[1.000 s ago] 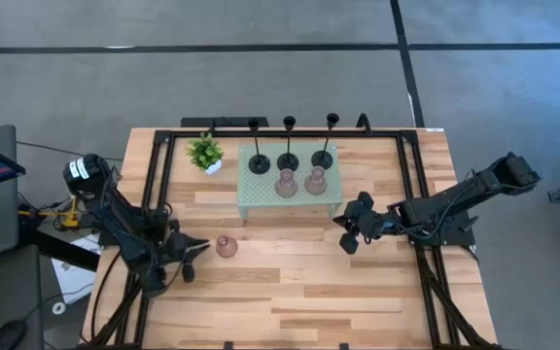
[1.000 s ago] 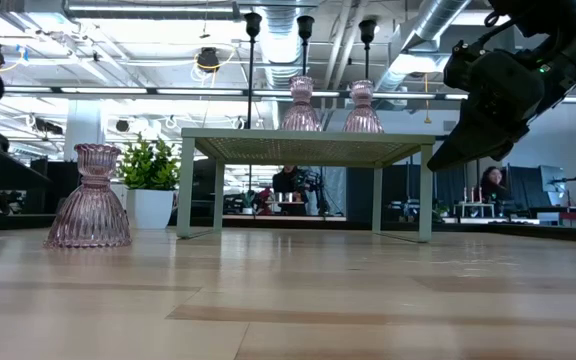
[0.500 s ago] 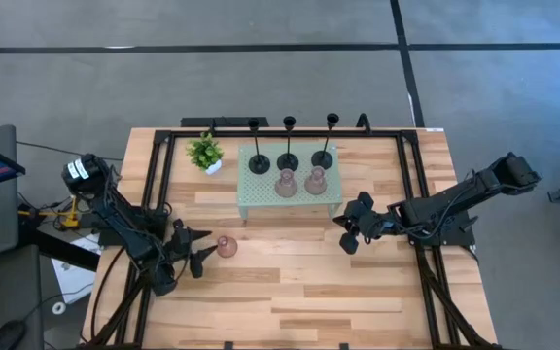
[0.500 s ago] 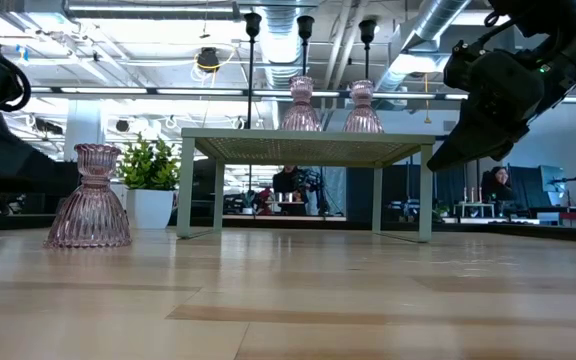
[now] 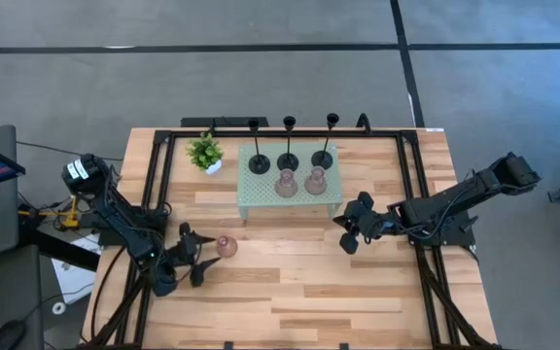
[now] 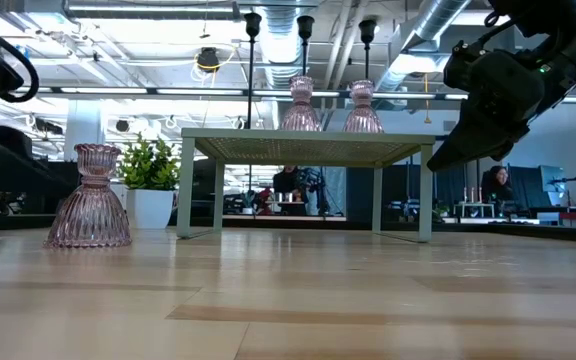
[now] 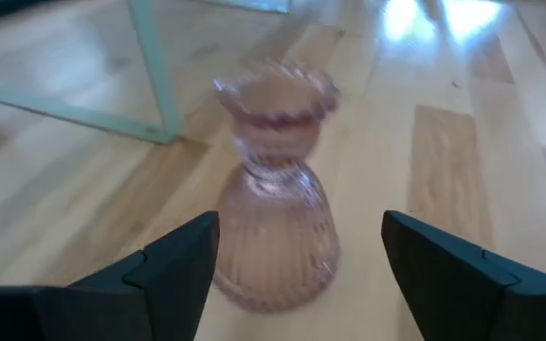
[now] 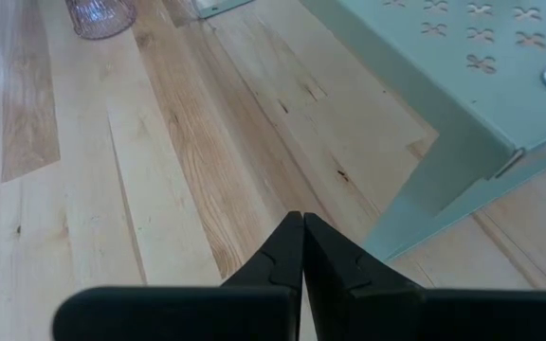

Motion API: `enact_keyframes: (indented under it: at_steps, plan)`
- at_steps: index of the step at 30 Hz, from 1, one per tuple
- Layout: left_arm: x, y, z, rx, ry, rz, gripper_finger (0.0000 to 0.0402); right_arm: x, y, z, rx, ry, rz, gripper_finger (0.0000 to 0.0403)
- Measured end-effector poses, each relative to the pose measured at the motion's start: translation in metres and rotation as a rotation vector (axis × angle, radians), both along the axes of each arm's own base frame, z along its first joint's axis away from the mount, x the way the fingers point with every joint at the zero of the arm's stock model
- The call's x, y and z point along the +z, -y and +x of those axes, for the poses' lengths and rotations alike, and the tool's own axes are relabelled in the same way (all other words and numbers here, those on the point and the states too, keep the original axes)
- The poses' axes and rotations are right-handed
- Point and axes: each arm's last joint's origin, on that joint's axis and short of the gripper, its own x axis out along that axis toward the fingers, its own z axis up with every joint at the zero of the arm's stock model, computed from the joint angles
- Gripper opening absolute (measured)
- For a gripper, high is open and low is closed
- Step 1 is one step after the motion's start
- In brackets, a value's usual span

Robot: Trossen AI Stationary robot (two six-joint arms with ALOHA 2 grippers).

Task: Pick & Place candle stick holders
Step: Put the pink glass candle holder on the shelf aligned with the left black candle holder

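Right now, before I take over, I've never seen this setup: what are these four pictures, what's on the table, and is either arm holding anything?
Two dark robot arms work at a wooden table. One picture looks straight down, one looks level across the tabletop, and one comes from each wrist.

A mint-green stand carries three black candle stick holders and two pink glass holders. A small potted plant stands beside it. A third pink glass holder stands alone on the wood.

The left gripper is open, its fingers either side of that lone holder but not touching it. The right gripper is shut and empty, hanging beside the stand's corner. Neither arm holds anything.
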Motion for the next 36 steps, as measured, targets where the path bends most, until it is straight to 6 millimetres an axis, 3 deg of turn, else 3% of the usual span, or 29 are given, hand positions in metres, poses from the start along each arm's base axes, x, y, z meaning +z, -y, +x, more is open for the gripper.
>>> enact_keyframes:
  at_steps: [36]
  plan:
    - [0.010, -0.025, 0.036, 0.200, 0.059, -0.060, 0.0296, 0.000, 0.000, 0.000, -0.002, 0.000, -0.001, 0.0000]
